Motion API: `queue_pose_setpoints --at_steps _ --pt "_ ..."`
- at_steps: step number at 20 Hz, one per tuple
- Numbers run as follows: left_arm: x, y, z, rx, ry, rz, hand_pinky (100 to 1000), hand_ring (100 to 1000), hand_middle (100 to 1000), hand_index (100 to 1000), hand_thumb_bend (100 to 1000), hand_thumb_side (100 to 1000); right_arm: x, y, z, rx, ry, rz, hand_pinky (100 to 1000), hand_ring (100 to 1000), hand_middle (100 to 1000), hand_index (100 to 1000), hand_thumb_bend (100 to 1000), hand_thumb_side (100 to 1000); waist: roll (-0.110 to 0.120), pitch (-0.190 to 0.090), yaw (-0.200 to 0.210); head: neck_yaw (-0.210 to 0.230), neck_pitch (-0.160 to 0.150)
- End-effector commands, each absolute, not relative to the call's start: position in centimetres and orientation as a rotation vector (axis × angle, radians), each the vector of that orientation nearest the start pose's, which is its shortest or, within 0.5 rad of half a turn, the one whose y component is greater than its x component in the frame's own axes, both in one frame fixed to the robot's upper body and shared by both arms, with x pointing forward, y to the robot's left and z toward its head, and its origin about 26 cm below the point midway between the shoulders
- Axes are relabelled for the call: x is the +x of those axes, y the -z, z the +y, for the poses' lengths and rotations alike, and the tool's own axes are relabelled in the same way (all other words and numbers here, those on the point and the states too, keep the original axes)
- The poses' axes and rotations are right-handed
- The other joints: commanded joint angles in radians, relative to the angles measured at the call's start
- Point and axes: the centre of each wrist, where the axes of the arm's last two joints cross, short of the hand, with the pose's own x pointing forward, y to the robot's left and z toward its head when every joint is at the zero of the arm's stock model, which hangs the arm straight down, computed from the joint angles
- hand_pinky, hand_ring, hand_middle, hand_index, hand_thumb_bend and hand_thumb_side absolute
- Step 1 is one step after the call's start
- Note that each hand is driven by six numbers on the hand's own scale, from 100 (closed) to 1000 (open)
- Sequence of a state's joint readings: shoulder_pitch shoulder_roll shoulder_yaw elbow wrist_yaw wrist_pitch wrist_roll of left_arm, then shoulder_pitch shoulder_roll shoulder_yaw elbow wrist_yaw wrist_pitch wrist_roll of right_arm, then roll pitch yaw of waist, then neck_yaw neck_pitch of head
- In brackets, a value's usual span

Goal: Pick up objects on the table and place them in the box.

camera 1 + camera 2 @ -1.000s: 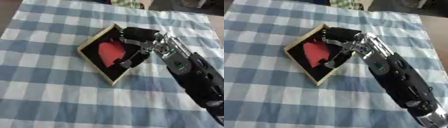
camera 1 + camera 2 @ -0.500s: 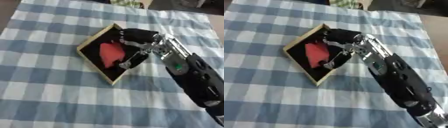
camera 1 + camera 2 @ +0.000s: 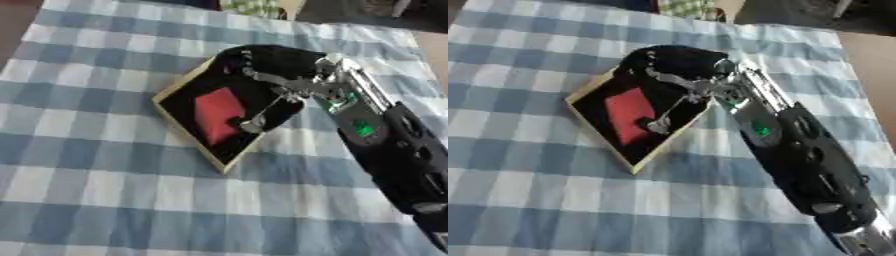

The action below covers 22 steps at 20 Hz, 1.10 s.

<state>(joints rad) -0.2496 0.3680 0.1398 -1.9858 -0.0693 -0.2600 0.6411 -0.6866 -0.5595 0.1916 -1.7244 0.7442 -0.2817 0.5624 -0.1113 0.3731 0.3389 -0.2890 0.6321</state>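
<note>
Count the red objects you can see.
1. The red object lies inside the box, beside the right hand reaching over it. The hand covers the box's far corner, so another could be hidden there.

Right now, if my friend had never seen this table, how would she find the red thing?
Look at the blue and white checked tablecloth and find the shallow box with pale wooden edges and a black inside, near the middle. The red thing lies flat inside it, just below the right robot hand. It is the only red thing there, bright against the black.
</note>
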Motion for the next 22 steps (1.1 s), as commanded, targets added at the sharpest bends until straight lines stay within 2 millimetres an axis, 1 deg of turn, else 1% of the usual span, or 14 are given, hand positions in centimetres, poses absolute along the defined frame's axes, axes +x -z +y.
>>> queue_pose_setpoints --at_steps 1,4,5,6,7,8,11,13,14,17,18,19,21,22 --pt "29.2 -20.6 30.7 -0.854 0.51 3.455 819 859 795 729 139 830 35.1 -29.3 -24.3 1.191 2.255 2.394 942 956 875 947 288 323 0.013 -0.026 -0.003 0.0 -0.009" --pt "29.1 -20.6 30.8 -0.856 0.509 3.455 819 858 795 730 138 829 33.9 -30.9 -24.8 1.205 2.121 2.483 908 933 857 944 243 304 0.018 -0.03 -0.007 0.002 -0.008" --pt "29.1 -20.6 30.8 -0.857 0.508 3.456 819 858 795 730 138 828 33.4 -31.3 -24.9 1.211 2.075 2.516 885 918 851 941 103 389 0.019 -0.031 -0.008 0.001 -0.008" --pt "29.1 -20.5 30.8 -0.857 0.508 3.455 819 858 795 730 138 827 32.9 -31.8 -25.2 1.219 2.013 2.56 864 902 840 939 185 321 0.021 -0.032 -0.01 0.001 -0.008" --pt "29.1 -20.5 30.8 -0.857 0.508 3.454 819 860 795 731 138 827 32.5 -32.3 -25.5 1.219 1.952 2.608 834 881 825 933 128 347 0.022 -0.033 -0.012 0.002 -0.009" --pt "29.1 -20.5 30.8 -0.858 0.507 3.453 819 862 795 731 138 826 32.0 -32.6 -25.9 1.221 1.883 2.664 825 871 815 931 100 357 0.024 -0.035 -0.015 0.005 -0.009" --pt "29.1 -20.6 30.9 -0.859 0.504 3.45 820 864 795 732 137 825 30.7 -33.2 -27.4 1.245 1.735 2.764 816 866 793 912 100 365 0.028 -0.038 -0.024 0.017 -0.011" --pt "29.1 -20.6 30.9 -0.856 0.502 3.452 820 864 795 731 137 825 29.9 -33.3 -28.4 1.261 1.639 2.825 803 861 781 897 100 390 0.031 -0.037 -0.029 0.026 -0.014" --pt "29.1 -20.5 30.9 -0.858 0.501 3.453 820 865 795 730 136 826 29.7 -33.2 -29.0 1.264 1.572 2.867 774 842 758 879 100 419 0.032 -0.037 -0.032 0.031 -0.014" --pt "29.1 -20.5 30.9 -0.865 0.504 3.45 820 865 795 730 136 826 29.3 -32.9 -30.8 1.239 1.337 2.991 739 822 743 865 100 481 0.035 -0.034 -0.039 0.045 -0.016" --pt "29.1 -20.5 30.9 -0.866 0.504 3.449 820 865 795 731 150 806 29.1 -32.7 -31.3 1.229 1.25 3.028 716 811 733 865 100 523 0.036 -0.032 -0.041 0.05 -0.017" --pt "29.1 -20.5 30.9 -0.866 0.503 3.448 820 865 795 731 135 825 29.0 -32.6 -31.9 1.233 1.164 3.058 712 808 729 861 100 517 0.037 -0.031 -0.043 0.055 -0.018" --pt "29.1 -20.5 30.9 -0.865 0.499 3.445 821 865 795 731 135 825 28.7 -32.1 -33.0 1.243 1.024 3.104 705 803 721 848 100 500 0.038 -0.028 -0.046 0.065 -0.017" --pt "29.1 -20.5 30.9 -0.864 0.497 3.443 821 865 795 731 134 824 28.6 -31.8 -33.5 1.246 0.957 3.125 685 793 708 846 100 574 0.038 -0.027 -0.048 0.07 -0.017"
